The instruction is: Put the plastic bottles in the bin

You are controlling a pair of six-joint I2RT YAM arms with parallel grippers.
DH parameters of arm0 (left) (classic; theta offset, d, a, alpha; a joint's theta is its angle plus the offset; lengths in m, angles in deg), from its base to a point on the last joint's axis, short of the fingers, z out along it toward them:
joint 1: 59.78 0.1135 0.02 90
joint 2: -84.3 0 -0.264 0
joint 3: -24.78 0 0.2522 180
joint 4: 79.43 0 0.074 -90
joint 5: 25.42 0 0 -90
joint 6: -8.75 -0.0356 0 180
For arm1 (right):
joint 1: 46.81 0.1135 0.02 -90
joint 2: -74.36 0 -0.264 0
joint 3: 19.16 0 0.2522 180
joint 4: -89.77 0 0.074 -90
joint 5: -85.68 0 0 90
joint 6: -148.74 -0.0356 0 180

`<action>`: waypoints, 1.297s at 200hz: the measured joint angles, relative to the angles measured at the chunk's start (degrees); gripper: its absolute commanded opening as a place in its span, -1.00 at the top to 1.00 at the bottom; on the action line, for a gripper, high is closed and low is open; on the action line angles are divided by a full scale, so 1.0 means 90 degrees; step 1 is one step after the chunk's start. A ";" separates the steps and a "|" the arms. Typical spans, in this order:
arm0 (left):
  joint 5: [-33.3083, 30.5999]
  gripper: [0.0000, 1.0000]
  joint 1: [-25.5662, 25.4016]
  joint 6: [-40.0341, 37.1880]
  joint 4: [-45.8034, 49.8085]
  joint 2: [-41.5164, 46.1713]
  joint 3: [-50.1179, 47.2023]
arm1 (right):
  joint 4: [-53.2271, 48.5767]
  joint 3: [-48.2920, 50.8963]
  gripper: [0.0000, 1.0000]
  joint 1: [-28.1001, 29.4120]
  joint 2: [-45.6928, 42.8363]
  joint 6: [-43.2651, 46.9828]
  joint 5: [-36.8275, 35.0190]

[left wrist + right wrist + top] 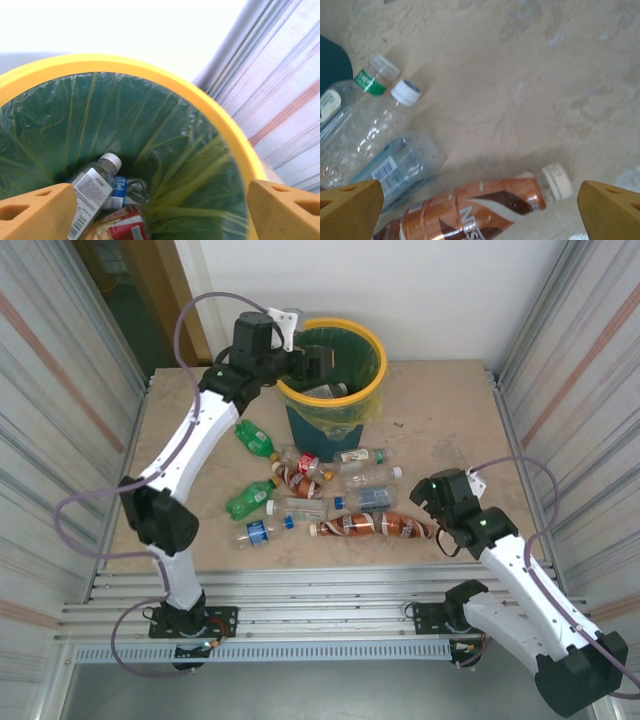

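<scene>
Over the table [450, 420], note the right gripper [480, 210] spread open above a brown bottle [450, 215] lettered "NES", lying flat left-right, white cap [557, 181] rightward in its wrist view; left gripper [160, 210] agape over the bin [150, 70].

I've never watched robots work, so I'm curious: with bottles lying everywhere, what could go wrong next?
The open right tool hovers over a brown bottle lying on its side; it may roll away when squeezed. Clear bottles lie close and could get knocked. The left tool hangs by the rim of the bin and might catch it.
</scene>
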State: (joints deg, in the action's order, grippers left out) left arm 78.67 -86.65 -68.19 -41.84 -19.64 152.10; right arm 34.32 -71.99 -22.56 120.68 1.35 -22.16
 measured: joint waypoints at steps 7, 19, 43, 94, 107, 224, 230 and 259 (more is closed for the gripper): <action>-0.0029 -0.94 -0.0039 -0.0056 -0.0068 0.0231 -0.0192 | 0.0000 0.0095 -0.95 0.0056 -0.0036 -0.0119 0.0061; -0.0095 -0.97 -0.0107 -0.0155 -0.0199 0.0612 -0.0546 | -0.0005 0.0294 -0.95 0.0155 -0.0112 -0.0389 0.0187; -0.0311 -0.97 -0.0175 -0.0287 -0.0503 0.1387 -0.1435 | 0.0000 0.0661 -0.95 0.0372 -0.0277 -0.1003 0.0372; -0.1076 -0.97 -0.0177 -0.0304 -0.1387 0.2982 -0.3961 | 0.0228 0.1316 -0.95 0.0814 -0.0588 -0.2169 0.0525; -0.1273 -0.97 -0.0177 -0.0284 -0.1586 0.3327 -0.4476 | 0.0396 0.1450 -0.95 0.0877 -0.0600 -0.2395 0.0561; -0.2489 -0.97 -0.0177 0.0034 -0.2159 0.4325 -0.6135 | 0.1627 0.1273 -0.95 0.1409 0.0971 -0.2888 0.0665; -0.2516 -0.97 -0.0177 0.0036 -0.2164 0.4325 -0.6135 | 0.1685 0.1219 -0.95 0.1430 0.1078 -0.2885 0.0665; -0.2562 -0.97 -0.0177 0.0053 -0.2159 0.4323 -0.6135 | 0.1965 0.0969 -0.99 0.1479 0.1671 -0.2883 0.0685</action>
State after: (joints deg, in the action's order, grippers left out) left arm 55.61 -88.25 -67.71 -61.27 19.27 96.89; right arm 52.00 -63.27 -9.25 135.72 -24.59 -16.00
